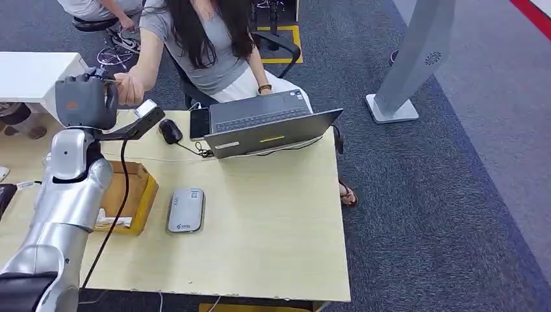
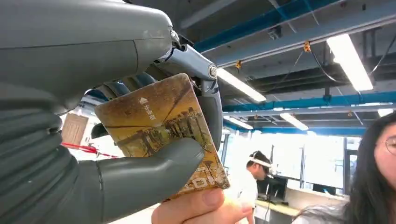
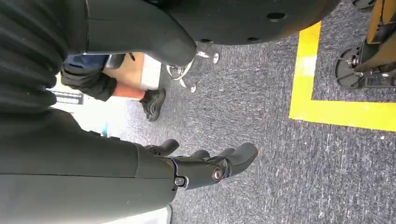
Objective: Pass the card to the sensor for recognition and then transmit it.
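Handover risk: card (image 2: 163,135) pinched by left hand (image 2: 140,154) and touched at its free corner by the person's fingers (image 2: 205,207) at once; tug before the thumb lets go could bend it or slip it out.
Drop risk: early release, before the person's grip is firm, would likely send the card down to the table (image 1: 273,214) or the floor.
Step judged: transmit stage, reader (image 1: 186,210) lying well apart from the raised hand; whether recognition succeeded, cannot tell.
Left hand state: thumb pressed across the card face, fingers behind it, raised at the table's far left edge, meeting the person's hand (image 1: 128,88).
Right hand (image 3: 205,163) state: holding nothing, fingers loosely curled, hanging above grey carpet.
Card look: thin, flat, rigid-looking; brownish-gold print of buildings, small white characters with a logo near one edge; surface somewhat worn.
Card location: in the left hand, near the person seated behind the laptop (image 1: 273,127).
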{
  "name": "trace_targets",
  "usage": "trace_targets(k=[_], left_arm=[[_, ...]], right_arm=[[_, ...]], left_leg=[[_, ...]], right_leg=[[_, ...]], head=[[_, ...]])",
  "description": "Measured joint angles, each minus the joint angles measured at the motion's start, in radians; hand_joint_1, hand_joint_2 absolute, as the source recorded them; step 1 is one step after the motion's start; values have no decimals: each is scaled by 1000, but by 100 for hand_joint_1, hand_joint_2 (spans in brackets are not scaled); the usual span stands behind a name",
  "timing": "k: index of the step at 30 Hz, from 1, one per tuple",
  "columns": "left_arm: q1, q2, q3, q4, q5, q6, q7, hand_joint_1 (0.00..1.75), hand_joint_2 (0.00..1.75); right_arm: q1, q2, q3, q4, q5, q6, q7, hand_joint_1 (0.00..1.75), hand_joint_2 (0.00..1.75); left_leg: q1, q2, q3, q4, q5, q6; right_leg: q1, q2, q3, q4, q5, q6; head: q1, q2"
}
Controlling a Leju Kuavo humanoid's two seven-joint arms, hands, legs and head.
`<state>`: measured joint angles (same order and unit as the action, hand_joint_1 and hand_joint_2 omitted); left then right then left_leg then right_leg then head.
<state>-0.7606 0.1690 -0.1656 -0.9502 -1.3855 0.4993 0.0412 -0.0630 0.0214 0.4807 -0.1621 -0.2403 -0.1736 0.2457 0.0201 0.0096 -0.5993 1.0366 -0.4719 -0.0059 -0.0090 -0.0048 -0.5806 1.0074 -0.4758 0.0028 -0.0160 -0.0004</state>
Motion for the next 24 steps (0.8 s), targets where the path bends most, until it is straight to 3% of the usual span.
trace_targets(k=[3, 4, 5, 10, 11, 13, 15, 18, 24], left_arm=[[-8, -1, 1, 15, 2, -19, 12, 175, 175], [-11, -2, 1, 21, 2, -21, 13, 140, 175], [-13, -2, 1, 26, 2, -22, 13, 33, 175], [-17, -5, 2, 41, 3, -26, 13, 33, 175], [-18, -5, 2, 44, 4, -26, 13, 0, 175], [-21, -5, 2, 50, 14, -33, 3, 0, 175], [-7, -22, 2, 36, 87, -109, -63, 0, 175], [109, -53, -2, -119, 142, -187, -75, 0, 175], [288, -76, -29, -365, 192, -169, -87, 0, 175]], right_arm=[[0, 0, 0, 0, 0, -1, 0, 0, 175], [0, 0, 0, 0, 0, -2, 0, 0, 175], [0, 0, 0, 0, 0, -2, 0, 0, 175], [0, 0, 0, 0, 0, -3, 0, 0, 175], [0, 0, 0, 0, 0, -3, 0, 0, 175], [0, 0, 0, 0, -3, -4, 0, 0, 175], [0, 0, 0, 0, -22, -11, 0, 0, 175], [1, 2, -5, 0, -43, -21, 0, 0, 175], [4, 3, -17, 0, -66, -36, 0, 0, 175]], left_leg=[[0, 0, 0, 0, 0, 0], [0, 0, 0, 0, 0, 0], [0, 0, 0, 0, 0, 0], [0, 0, 0, 0, 0, 0], [0, 0, 0, 0, 0, 0], [0, 0, 0, 0, 0, 0], [0, 0, 0, 0, 0, 0], [-1, 0, 0, 0, 0, 0], [-2, 4, 0, 0, -3, 2]], right_leg=[[0, 0, 0, 0, 0, 0], [0, 0, 0, 0, 0, 0], [0, 0, 0, 0, 0, 0], [0, 0, 0, 0, 0, 0], [0, 0, 0, 0, 0, 0], [0, 0, 0, 0, 0, 0], [0, 0, 0, 0, 0, 0], [0, 0, 0, -1, 0, 0], [-1, 3, 0, -1, -1, 1]], head=[[0, 0], [0, 0], [0, 0], [0, 0], [0, 0], [0, 0], [0, 0], [-2, 0], [0, 0]])
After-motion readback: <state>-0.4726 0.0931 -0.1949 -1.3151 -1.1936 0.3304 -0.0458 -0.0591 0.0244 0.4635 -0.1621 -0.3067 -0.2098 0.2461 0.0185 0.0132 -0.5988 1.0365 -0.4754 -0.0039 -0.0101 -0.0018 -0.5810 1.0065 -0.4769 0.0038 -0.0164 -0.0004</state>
